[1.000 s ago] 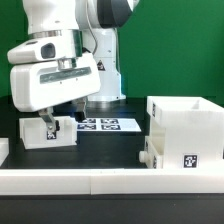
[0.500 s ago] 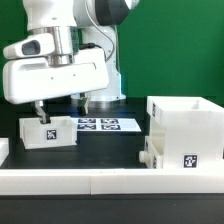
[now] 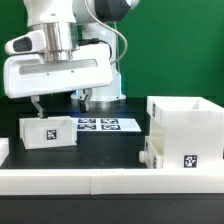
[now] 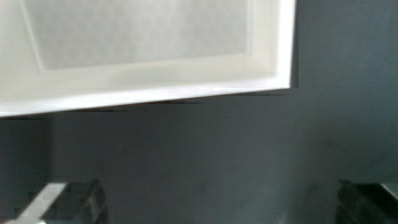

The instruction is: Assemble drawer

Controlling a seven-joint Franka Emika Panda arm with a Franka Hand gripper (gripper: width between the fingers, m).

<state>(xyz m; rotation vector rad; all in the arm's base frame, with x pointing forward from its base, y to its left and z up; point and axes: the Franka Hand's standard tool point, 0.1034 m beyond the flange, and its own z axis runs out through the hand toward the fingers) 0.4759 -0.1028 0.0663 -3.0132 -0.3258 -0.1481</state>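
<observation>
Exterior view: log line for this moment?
pincer: open, empty | position: beside small tray, exterior view's left | housing: exterior view's right, apart from arm

Arm point(image 3: 98, 35) is the usual glossy white rounded shell with a black joint cap point(image 3: 116, 8) up top, a silvery-grey cylinder point(image 3: 56, 38) at the wrist and a thin dark cable point(image 3: 121, 50) looping down its side, and the gripper point(image 3: 61, 103) is a wide boxy white block with two short dark fingers point(image 3: 37, 106) underneath.
</observation>
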